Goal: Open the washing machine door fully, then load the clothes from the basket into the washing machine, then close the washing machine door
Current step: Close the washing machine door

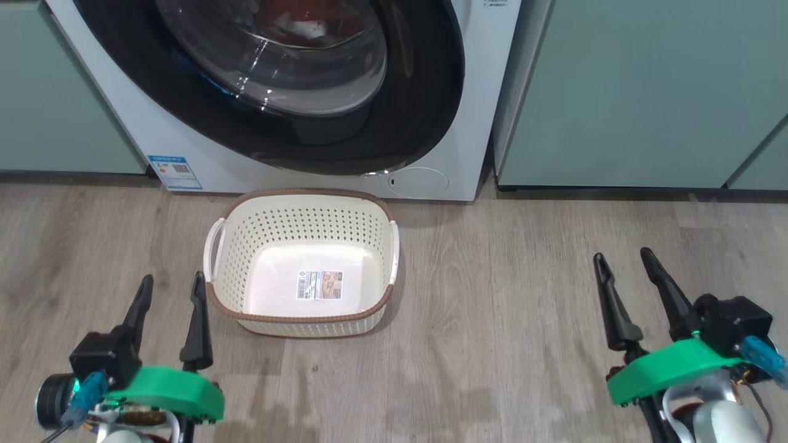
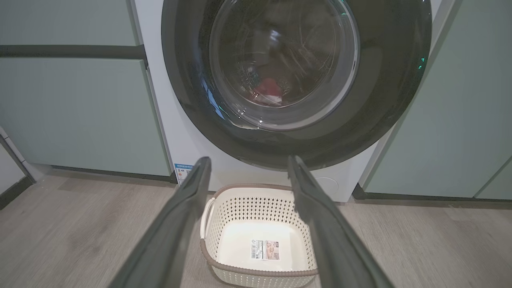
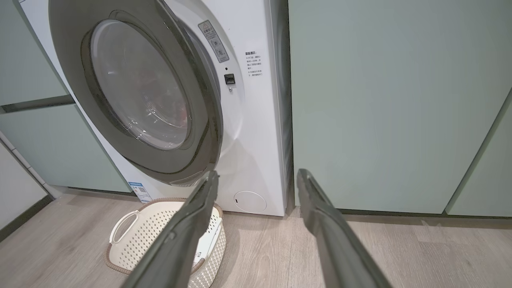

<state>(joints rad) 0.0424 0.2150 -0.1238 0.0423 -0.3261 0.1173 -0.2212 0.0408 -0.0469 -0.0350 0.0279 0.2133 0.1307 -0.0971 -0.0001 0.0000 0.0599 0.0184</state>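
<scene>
Left gripper hangs just near-left of the basket, right gripper well apart to the right. Far side: washing machine btwn green cabinets. Its door covers the opening, but the right edge sits off the front w/ lock slot exposed, so prob. unlatched. The basket, parked just in front for a short carry, is empty; clothes show red inside, thru the glass. Both grippers spread wide, holding & touching nothing.
</scene>
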